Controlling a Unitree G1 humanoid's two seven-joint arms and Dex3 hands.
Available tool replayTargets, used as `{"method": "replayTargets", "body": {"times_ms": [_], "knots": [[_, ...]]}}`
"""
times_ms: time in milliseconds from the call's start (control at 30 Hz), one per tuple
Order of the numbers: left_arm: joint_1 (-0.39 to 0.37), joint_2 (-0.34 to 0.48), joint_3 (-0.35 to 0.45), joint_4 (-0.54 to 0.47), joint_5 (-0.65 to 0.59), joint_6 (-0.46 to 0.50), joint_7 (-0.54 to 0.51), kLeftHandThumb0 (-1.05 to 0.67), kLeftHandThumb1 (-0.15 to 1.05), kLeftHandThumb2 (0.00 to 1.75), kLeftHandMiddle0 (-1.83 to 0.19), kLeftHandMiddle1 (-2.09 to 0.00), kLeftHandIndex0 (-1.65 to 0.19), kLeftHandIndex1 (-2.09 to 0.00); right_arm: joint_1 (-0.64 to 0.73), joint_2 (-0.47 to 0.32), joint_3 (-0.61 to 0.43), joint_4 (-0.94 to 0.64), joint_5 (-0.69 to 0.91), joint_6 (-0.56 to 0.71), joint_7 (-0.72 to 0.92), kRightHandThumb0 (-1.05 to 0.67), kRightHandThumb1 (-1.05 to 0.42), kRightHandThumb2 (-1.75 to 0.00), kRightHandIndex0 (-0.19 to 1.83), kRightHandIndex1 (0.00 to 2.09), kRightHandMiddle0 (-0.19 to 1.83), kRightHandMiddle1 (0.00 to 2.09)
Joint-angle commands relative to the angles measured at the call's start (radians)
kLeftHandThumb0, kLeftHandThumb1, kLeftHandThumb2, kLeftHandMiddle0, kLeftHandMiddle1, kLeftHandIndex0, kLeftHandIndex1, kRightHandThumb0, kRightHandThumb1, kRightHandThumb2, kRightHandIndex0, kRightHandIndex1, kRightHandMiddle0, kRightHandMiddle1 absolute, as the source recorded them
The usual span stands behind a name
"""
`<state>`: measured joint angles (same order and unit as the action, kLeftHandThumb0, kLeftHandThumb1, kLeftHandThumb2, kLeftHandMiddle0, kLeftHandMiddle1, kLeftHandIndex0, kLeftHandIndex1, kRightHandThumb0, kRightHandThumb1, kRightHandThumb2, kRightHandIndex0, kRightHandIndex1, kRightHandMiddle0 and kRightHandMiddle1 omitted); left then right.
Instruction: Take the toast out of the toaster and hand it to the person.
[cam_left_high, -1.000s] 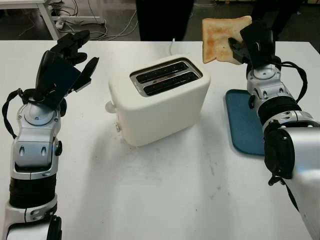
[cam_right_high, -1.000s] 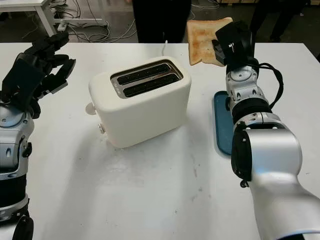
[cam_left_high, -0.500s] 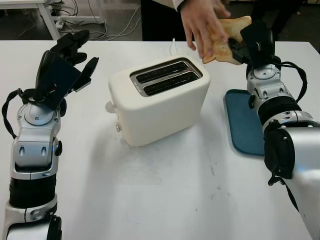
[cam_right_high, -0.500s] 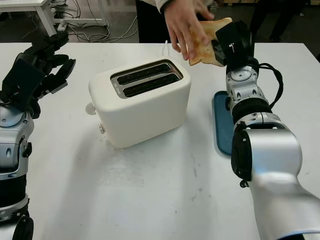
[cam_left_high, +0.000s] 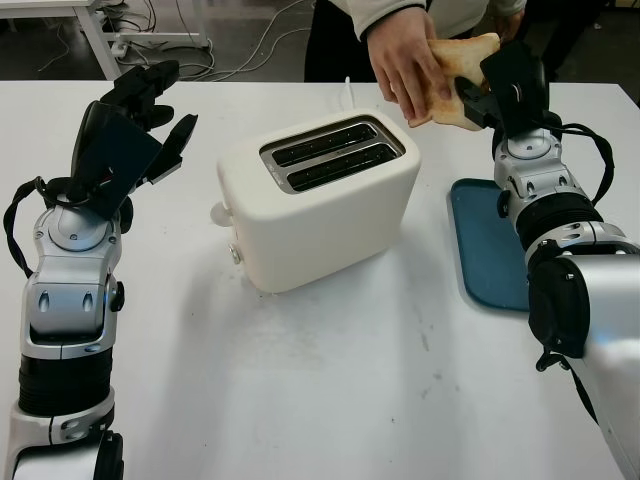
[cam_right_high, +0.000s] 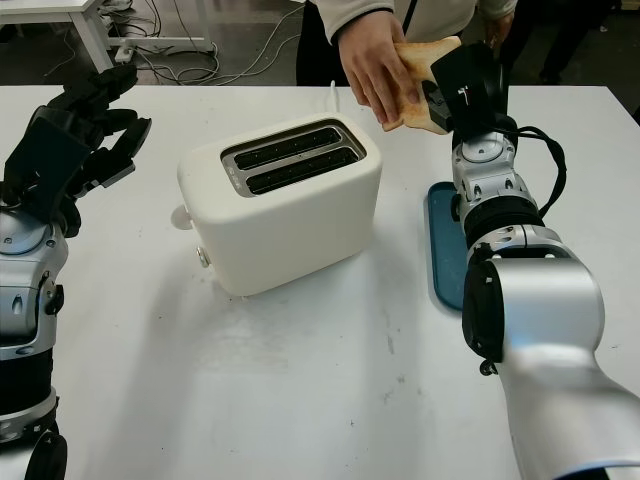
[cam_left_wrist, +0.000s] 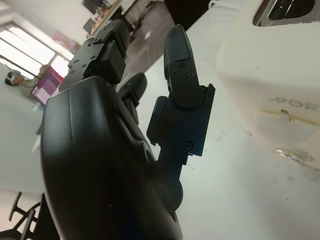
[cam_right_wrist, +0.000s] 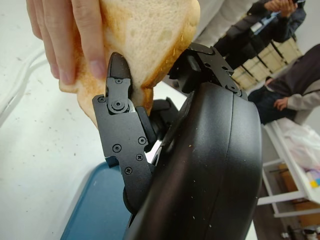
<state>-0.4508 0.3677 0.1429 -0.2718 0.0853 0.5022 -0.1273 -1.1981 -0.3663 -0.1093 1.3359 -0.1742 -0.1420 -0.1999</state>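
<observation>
A slice of toast (cam_left_high: 463, 70) is held up at the far right of the table, behind and to the right of the white toaster (cam_left_high: 318, 197). My right hand (cam_left_high: 492, 92) is shut on its right edge, and the black fingers (cam_right_wrist: 120, 112) pinch the slice (cam_right_wrist: 145, 40). A person's hand (cam_left_high: 405, 65) reaches in from across the table and grips the same slice on its left side. Both toaster slots (cam_left_high: 333, 153) look dark. My left hand (cam_left_high: 135, 125) hangs open in the air to the left of the toaster.
A blue tray (cam_left_high: 487, 245) lies on the table's right side, under my right forearm. The person (cam_right_high: 400, 15) stands at the far edge. White tabletop (cam_left_high: 330, 380) spreads in front of the toaster. Cables lie on the floor beyond.
One second ago I held the toast alone. The person's hand came in from the far side and closed on the slice; it now grips it more fully. My arms have stayed put.
</observation>
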Motion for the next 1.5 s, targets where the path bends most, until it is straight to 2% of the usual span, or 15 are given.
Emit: {"method": "replayTargets", "body": {"times_ms": [0, 300, 400, 467, 500, 533, 567, 633, 733, 900, 967, 1133, 1233, 1367, 1467], "knots": [[0.004, 0.002, -0.001, -0.003, 0.007, -0.007, 0.009, -0.45, 0.92, 0.46, 0.00, -0.86, -0.29, -0.21, 0.005, 0.003, 0.006, -0.005, -0.006, -0.016, -0.005, -0.17, -0.92, -0.37, 0.77, 1.75, 0.41, 1.75], [0.001, 0.009, -0.003, 0.007, 0.005, -0.020, 0.001, -0.46, 0.92, 0.46, 0.00, -0.86, -0.29, -0.21, -0.005, 0.004, -0.031, -0.002, 0.039, 0.004, 0.088, -0.22, -0.92, -0.43, 0.73, 1.75, 0.40, 1.75], [-0.002, 0.003, -0.002, -0.001, 0.004, 0.002, 0.004, -0.45, 0.92, 0.46, 0.00, -0.83, -0.28, -0.21, 0.002, -0.004, -0.023, -0.004, 0.030, -0.021, 0.121, -0.32, -0.92, -0.43, 0.75, 1.75, 0.47, 1.74], [-0.001, 0.004, -0.004, -0.002, 0.007, 0.000, 0.006, -0.44, 0.92, 0.47, 0.00, -0.82, -0.27, -0.20, 0.001, -0.006, -0.042, -0.007, 0.054, -0.021, 0.175, -0.48, -0.92, -0.38, 0.67, 1.53, 0.56, 1.31], [0.000, 0.004, -0.004, -0.002, 0.008, -0.003, 0.007, -0.44, 0.92, 0.47, 0.00, -0.82, -0.28, -0.21, -0.001, -0.008, -0.052, -0.009, 0.069, -0.017, 0.219, -0.61, -0.92, -0.40, 0.48, 1.00, 0.44, 0.74], [0.002, 0.005, -0.005, -0.002, 0.009, -0.006, 0.007, -0.44, 0.92, 0.47, 0.00, -0.82, -0.28, -0.21, -0.001, -0.014, -0.047, -0.011, 0.069, -0.018, 0.268, -0.67, -0.92, -0.42, 0.38, 0.68, 0.37, 0.43], [0.004, 0.006, -0.006, -0.002, 0.011, -0.010, 0.007, -0.45, 0.92, 0.47, 0.00, -0.83, -0.28, -0.21, 0.000, -0.022, -0.036, -0.012, 0.060, -0.021, 0.305, -0.73, -0.92, -0.47, 0.18, 0.36, 0.22, 0.18], [0.007, 0.008, -0.004, -0.008, 0.009, -0.009, 0.004, -0.45, 0.92, 0.47, 0.00, -0.83, -0.28, -0.21, 0.006, -0.036, -0.019, -0.016, 0.045, -0.033, 0.343, -0.80, -0.92, -0.52, 0.07, 0.16, 0.10, 0.05], [0.017, 0.009, -0.001, -0.026, 0.007, 0.003, 0.001, -0.43, 0.92, 0.49, 0.00, -0.83, -0.27, -0.21, 0.020, -0.042, -0.004, -0.025, 0.030, -0.061, 0.336, -0.83, -0.92, -0.54, 0.01, 0.02, 0.03, 0.01], [0.049, -0.005, 0.012, -0.072, 0.001, 0.029, 0.009, -0.43, 0.92, 0.50, 0.00, -0.82, -0.27, -0.21, 0.088, -0.025, 0.026, -0.080, 0.021, -0.138, 0.308, -0.67, -0.92, -0.67, 0.07, 0.03, 0.04, 0.01], [0.064, -0.024, 0.025, -0.092, -0.007, 0.039, 0.023, -0.44, 0.92, 0.48, 0.00, -0.81, -0.27, -0.20, 0.138, -0.015, 0.035, -0.126, 0.027, -0.183, 0.313, -0.67, -0.92, -0.67, 0.10, 0.04, 0.06, 0.02], [0.120, -0.070, 0.056, -0.145, -0.035, 0.028, 0.043, -0.48, 0.92, 0.46, -0.01, -0.81, -0.27, -0.20, 0.358, 0.009, 0.033, -0.387, 0.095, -0.260, 0.400, -0.66, -0.92, -0.72, 0.02, 0.00, 0.01, 0.00], [0.161, -0.098, 0.072, -0.196, -0.054, 0.035, 0.052, -0.49, 0.92, 0.45, 0.00, -0.77, -0.25, -0.19, 0.517, 0.023, 0.029, -0.605, 0.141, -0.206, 0.441, -0.58, -0.92, -0.79, 0.00, 0.00, 0.00, 0.00], [0.220, -0.162, 0.096, -0.279, -0.096, 0.074, 0.076, -0.50, 0.92, 0.45, 0.00, -0.75, -0.25, -0.18, 0.698, 0.055, 0.019, -0.832, 0.198, -0.127, 0.454, -0.58, -0.92, -0.84, 0.00, 0.00, 0.00, 0.00], [0.279, -0.195, 0.078, -0.334, -0.087, 0.075, 0.103, -0.51, 0.92, 0.47, 0.00, -0.74, -0.23, -0.17, 0.811, 0.085, 0.017, -0.967, 0.232, -0.091, 0.449, -0.64, -0.92, -0.89, 0.00, 0.00, 0.00, 0.00]]}}
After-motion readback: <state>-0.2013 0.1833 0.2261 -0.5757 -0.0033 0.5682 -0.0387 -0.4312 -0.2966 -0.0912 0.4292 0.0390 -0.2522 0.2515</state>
